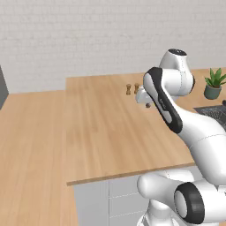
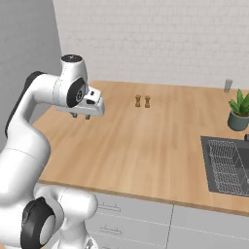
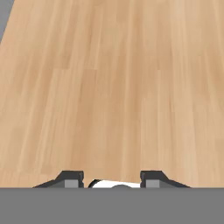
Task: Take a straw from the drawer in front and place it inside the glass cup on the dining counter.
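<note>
My gripper (image 2: 80, 115) above the left part of the dining counter (image 2: 146, 146), fingers (image 3: 70, 179) apart with bare wood between them, glass cup (image 2: 227, 85) at the far right edge beyond the potted plant (image 2: 239, 113), drawers (image 2: 131, 219) below the near edge pushed in.

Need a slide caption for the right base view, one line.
Gripper hovers open and empty over the dining counter; drawers below are closed.

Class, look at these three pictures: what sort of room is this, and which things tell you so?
Most likely a kitchen: a long wooden counter with an inset dark sink, drawers below it, and two small wooden shakers.
</note>
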{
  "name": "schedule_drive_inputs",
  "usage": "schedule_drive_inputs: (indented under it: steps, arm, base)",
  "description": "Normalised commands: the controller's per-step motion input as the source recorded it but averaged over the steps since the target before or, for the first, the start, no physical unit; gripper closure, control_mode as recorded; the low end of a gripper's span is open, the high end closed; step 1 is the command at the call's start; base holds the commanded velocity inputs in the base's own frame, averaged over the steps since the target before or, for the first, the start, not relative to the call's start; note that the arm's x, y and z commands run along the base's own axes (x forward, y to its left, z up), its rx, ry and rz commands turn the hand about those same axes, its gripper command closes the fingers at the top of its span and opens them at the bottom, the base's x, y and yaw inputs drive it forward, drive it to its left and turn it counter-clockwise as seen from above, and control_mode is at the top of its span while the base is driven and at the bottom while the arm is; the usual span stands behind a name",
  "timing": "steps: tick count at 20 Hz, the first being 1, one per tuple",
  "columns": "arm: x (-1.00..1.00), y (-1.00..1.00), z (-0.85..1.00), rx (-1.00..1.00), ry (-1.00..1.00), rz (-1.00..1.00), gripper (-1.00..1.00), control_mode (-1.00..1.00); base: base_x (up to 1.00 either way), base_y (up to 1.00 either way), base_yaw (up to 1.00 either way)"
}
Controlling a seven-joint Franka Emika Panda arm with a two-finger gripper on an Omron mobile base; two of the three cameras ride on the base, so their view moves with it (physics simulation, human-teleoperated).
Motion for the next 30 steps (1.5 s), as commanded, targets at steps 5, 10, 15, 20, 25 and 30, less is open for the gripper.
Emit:
schedule_drive_inputs:
  steps: [5,10,15,20,25,30]
  arm:
    - [0.0,0.0,0.0,0.0,0.0,0.0,-1.0,1.0]
    - [0.0,0.0,0.0,0.0,0.0,0.0,-1.0,1.0]
    - [0.0,0.0,0.0,0.0,0.0,0.0,-1.0,1.0]
    - [0.0,0.0,0.0,0.0,0.0,0.0,-1.0,1.0]
    - [0.0,0.0,0.0,0.0,0.0,0.0,-1.0,1.0]
    - [0.0,0.0,0.0,0.0,0.0,0.0,-1.0,1.0]
  base:
    - [-0.38,0.02,0.0]
    - [-0.97,0.26,-0.01]
    - [-0.36,0.48,-0.43]
    - [0.0,0.61,-0.68]
    - [0.0,0.67,-0.66]
    - [-0.03,0.8,-0.61]
